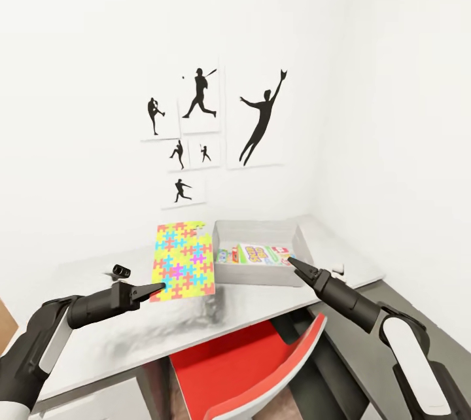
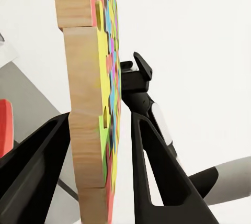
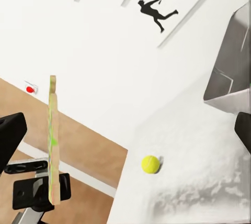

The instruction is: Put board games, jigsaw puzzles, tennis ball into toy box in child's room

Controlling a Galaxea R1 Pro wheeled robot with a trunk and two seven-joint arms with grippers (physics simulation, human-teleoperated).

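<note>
My left gripper (image 1: pixel 156 289) is shut on a corner of a jigsaw puzzle (image 1: pixel 183 260), held upright above the table (image 1: pixel 261 305), just left of the toy box (image 1: pixel 226 237). In the left wrist view the puzzle (image 2: pixel 94 103) stands edge-on between the fingers (image 2: pixel 157 171), wooden edge showing. Board games (image 1: pixel 258 254) lie flat inside the grey toy box. My right gripper (image 1: pixel 292 263) hovers open and empty at the box's front right corner. The tennis ball (image 3: pixel 150 164) rests on the tabletop left of the toy box (image 3: pixel 232 67), behind the held puzzle (image 3: pixel 52 140).
A red chair (image 1: pixel 248 367) is tucked under the table's front edge. White walls with baseball silhouettes (image 1: pixel 196 125) close off the back and right.
</note>
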